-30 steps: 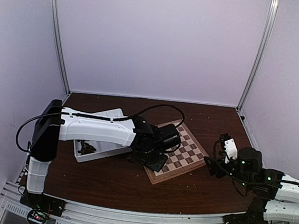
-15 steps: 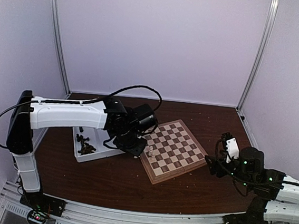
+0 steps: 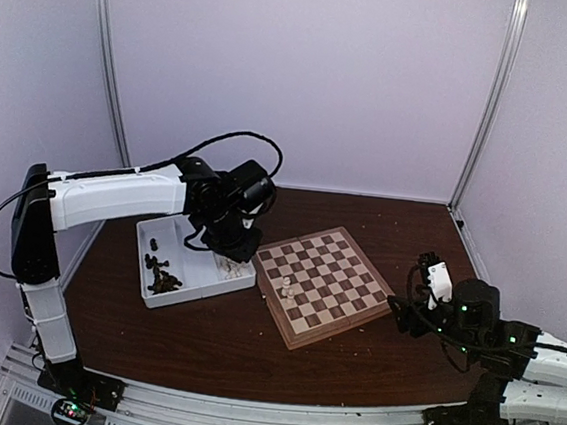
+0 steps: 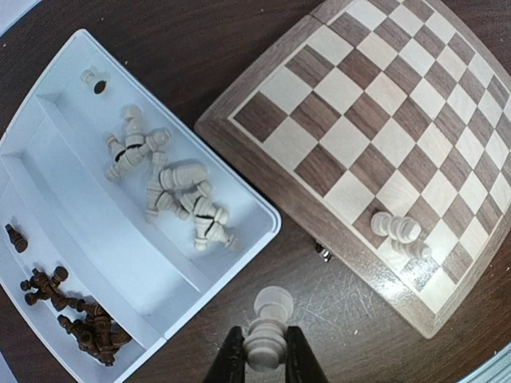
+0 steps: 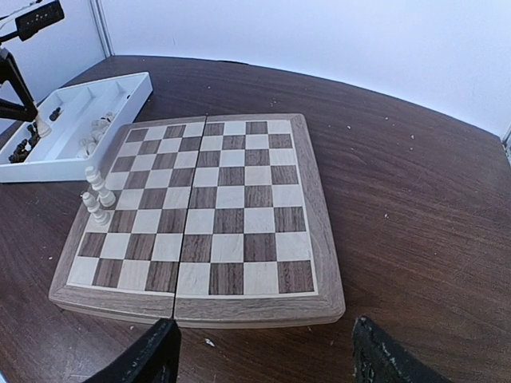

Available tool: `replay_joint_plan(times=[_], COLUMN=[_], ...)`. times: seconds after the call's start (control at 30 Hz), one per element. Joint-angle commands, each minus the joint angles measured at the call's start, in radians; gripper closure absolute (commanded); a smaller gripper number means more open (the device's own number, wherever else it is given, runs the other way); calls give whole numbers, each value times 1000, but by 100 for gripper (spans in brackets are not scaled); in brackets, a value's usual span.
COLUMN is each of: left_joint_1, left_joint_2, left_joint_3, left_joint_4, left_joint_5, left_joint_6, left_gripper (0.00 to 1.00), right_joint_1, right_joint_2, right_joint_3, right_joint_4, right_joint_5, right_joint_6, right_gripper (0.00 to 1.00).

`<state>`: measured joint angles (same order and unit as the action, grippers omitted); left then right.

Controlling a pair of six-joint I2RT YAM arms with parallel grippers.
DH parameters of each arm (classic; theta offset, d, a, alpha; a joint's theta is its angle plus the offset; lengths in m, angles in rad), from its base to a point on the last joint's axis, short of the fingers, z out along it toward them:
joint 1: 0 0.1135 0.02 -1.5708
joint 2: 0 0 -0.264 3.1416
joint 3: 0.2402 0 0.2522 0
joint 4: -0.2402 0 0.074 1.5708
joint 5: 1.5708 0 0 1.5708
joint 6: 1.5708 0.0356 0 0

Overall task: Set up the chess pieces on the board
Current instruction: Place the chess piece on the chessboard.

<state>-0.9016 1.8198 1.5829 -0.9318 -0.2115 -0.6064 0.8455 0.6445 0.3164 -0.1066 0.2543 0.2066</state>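
My left gripper (image 4: 265,351) is shut on a cream chess piece (image 4: 268,323), held over the bare table between the tray and the board (image 4: 359,120). In the top view this gripper (image 3: 228,242) hangs by the tray's right end. A small cluster of cream pieces (image 4: 399,231) stands near the board's left edge (image 3: 284,288). The white tray (image 4: 72,207) holds loose cream pieces (image 4: 172,191) and dark pieces (image 4: 80,319). My right gripper (image 5: 263,359) is open and empty, raised beside the board's (image 5: 215,199) right edge (image 3: 399,314).
The tray (image 3: 170,292) lies left of the board (image 3: 332,278) on the dark brown table. White walls and metal posts enclose the table. A black cable loops above the left arm.
The left arm has swung from over the board leftward and back to the tray's right end, gripper still shut. The right arm has not moved.
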Motion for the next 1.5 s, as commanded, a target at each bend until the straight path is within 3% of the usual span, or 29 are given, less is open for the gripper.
replay_joint_plan(times=[0.0,0.4,1.47], left_joint_1=[10,29,31], left_joint_2=[60,182,323], left_joint_3=[87,203,226], left_joint_4=[36,79,143], left_joint_5=[15,110,195], left_joint_6=[71,120,146], left_gripper=[97,97,95], right_joint_1=[-5,-5,-5], right_joint_2=[-15,-9,-6], right_joint_3=[-8,-7,-8], right_joint_4=[16,18,24], right_joint_5=[-10,-19,-26], right_joint_6=[-11,-13,-16], right_gripper=[25,25,25])
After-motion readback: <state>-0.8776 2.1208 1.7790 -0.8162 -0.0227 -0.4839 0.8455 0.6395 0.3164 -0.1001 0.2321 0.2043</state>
